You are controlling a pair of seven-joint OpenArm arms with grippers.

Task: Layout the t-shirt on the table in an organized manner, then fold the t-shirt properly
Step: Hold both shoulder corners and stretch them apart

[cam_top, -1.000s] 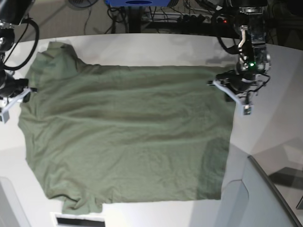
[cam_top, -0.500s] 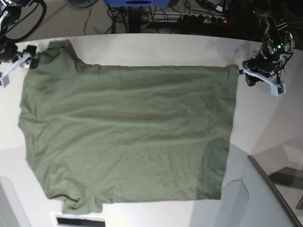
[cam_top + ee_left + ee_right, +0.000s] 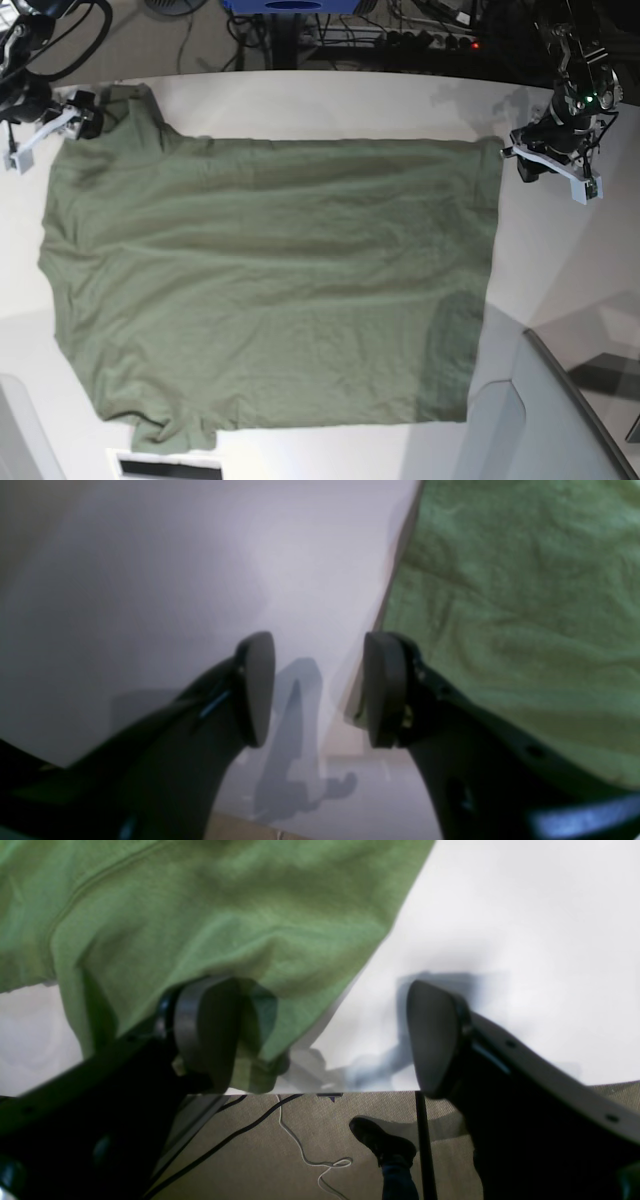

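The olive-green t-shirt [image 3: 270, 290] lies spread flat on the white table [image 3: 330, 100], with one sleeve at the far left corner and the hem side toward the right. My left gripper [image 3: 548, 170] is open and empty just off the shirt's far right corner. In the left wrist view the left gripper [image 3: 319, 690] hovers over bare table [image 3: 150, 590], with the shirt edge [image 3: 525, 605] beside one finger. My right gripper [image 3: 45, 133] is open at the far left sleeve. In the right wrist view the right gripper [image 3: 320, 1035] straddles the sleeve's edge [image 3: 225, 915], holding nothing.
A grey angled panel [image 3: 560, 420] stands at the near right corner. A white tag with a dark strip [image 3: 165, 467] lies by the near edge. The table edge runs just past the right gripper; cables [image 3: 300, 1145] and a shoe [image 3: 382, 1140] show on the floor below.
My left gripper left the shirt's far right corner and moved outward to the right. My right gripper moved from the shirt's left edge up to the far sleeve. The shirt lies still.
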